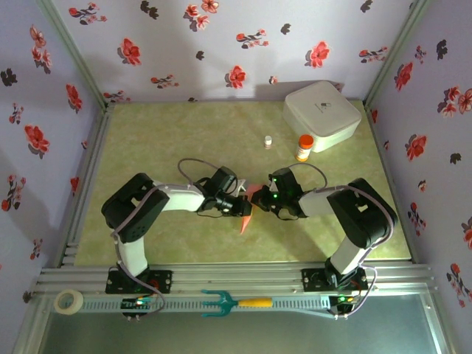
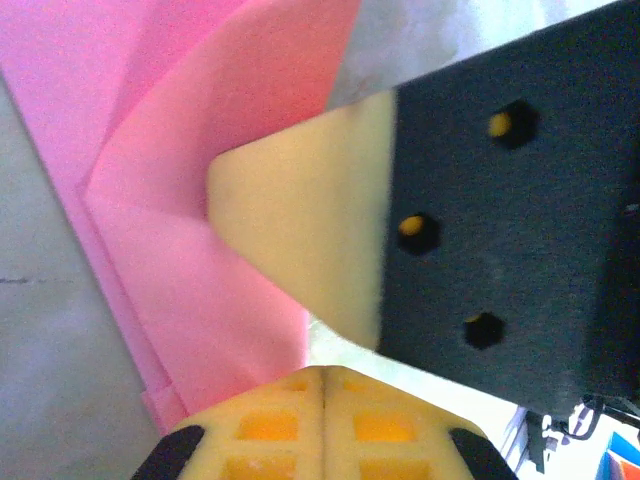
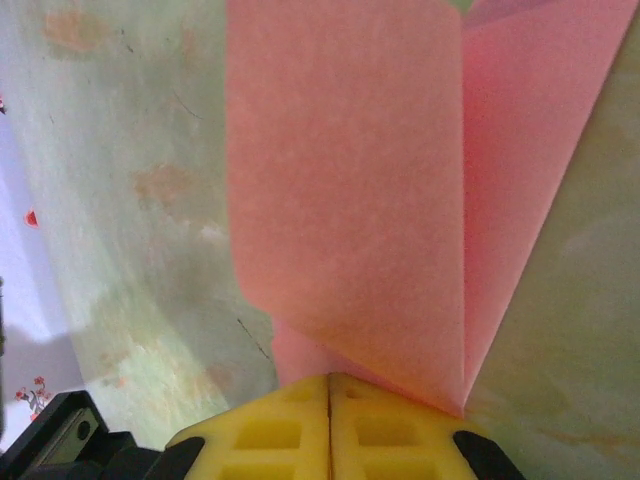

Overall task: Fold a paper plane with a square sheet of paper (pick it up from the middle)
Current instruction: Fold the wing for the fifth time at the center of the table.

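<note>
Both the left fingers [image 2: 265, 425] and the right fingers [image 3: 270, 430] are pinched shut on the pink paper plane [image 1: 246, 215], seemingly lifted off the bench [image 1: 184, 140]

Folded pink paper [image 2: 170, 120] fills the upper left and centre of the frame, its layers meeting in slanted creases and running down toward the lower left. At the bottom centre, the left gripper [image 2: 323, 385] has its yellow fingers pressed together along a thin seam. From the right, the right gripper [image 2: 240, 200] reaches in as one pale wedge-shaped finger on a black body, overlapping the paper. Pale tabletop [image 2: 50, 300] lines the left edge.
</note>
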You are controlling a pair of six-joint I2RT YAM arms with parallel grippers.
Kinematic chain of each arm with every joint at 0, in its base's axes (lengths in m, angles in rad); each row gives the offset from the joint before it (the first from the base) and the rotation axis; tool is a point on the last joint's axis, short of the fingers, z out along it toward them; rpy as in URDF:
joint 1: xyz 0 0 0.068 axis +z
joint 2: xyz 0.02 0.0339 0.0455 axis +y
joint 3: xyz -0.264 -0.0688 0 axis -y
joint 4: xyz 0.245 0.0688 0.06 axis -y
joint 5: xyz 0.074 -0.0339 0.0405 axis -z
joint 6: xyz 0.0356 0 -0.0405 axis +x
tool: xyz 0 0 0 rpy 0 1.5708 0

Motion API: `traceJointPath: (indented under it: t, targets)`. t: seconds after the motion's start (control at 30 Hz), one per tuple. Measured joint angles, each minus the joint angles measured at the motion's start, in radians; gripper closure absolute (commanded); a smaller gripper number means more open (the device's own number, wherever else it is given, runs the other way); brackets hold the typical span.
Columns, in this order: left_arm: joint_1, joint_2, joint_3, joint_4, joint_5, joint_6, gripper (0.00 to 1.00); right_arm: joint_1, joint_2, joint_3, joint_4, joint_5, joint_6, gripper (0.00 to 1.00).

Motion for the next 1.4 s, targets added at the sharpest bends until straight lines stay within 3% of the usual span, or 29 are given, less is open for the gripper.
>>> traceJointPath:
  t: [0.37, 0.63, 0.97, 1.4]
  targets:
    - [0.001, -0.004, -0.063, 0.083, -0.008, 0.003, 1.0, -0.006, -0.089, 0.068, -0.188, 0.034, -0.029, 0.86]
    - [0.001, -0.021, -0.098, 0.116, 0.003, 0.041, 1.0, -0.015, -0.218, 0.083, -0.243, 0.053, -0.061, 0.91]
    - [0.003, -0.022, -0.1, 0.115, 0.011, 0.053, 1.0, 0.046, -0.134, 0.078, -0.229, 0.026, -0.08, 0.94]
    - [0.005, -0.022, -0.106, 0.127, 0.014, 0.052, 1.0, 0.012, 0.002, 0.106, -0.237, -0.005, -0.169, 0.92]
